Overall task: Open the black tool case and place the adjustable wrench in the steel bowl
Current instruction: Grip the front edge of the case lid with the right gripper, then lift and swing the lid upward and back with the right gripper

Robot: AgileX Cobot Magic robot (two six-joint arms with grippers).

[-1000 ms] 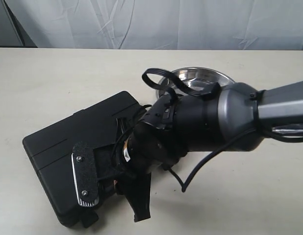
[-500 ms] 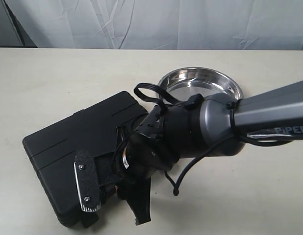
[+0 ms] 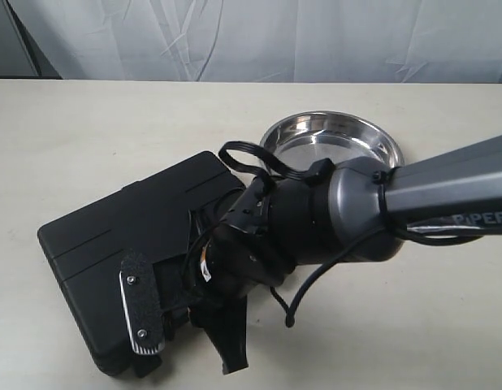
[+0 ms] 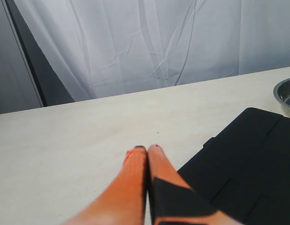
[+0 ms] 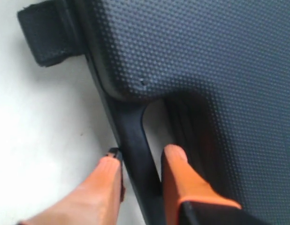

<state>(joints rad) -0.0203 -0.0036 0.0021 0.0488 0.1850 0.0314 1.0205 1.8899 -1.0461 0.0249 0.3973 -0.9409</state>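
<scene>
The black tool case (image 3: 129, 219) lies closed on the table, left of centre; the adjustable wrench is hidden. My right gripper (image 3: 188, 353) is at the case's near edge. In the right wrist view its orange fingers (image 5: 175, 173) straddle the case's handle bar (image 5: 135, 140), one in the cutout and one outside, both touching the bar. The steel bowl (image 3: 332, 134) sits empty behind the right arm. My left gripper (image 4: 147, 147) is shut on nothing above the bare table, beside the case (image 4: 248, 164). The exterior view does not show it.
The right arm's bulky wrist and looping cable (image 3: 316, 219) cover the case's right part and the bowl's near rim. A latch tab (image 5: 46, 33) sticks out from the case edge. White curtain (image 3: 251, 36) backs the table. The bowl's rim (image 4: 286, 91) shows beyond the case.
The right arm has dropped and shifted slightly left, uncovering more of the bowl. Its fingers stay at the case's near edge. The case has not moved.
</scene>
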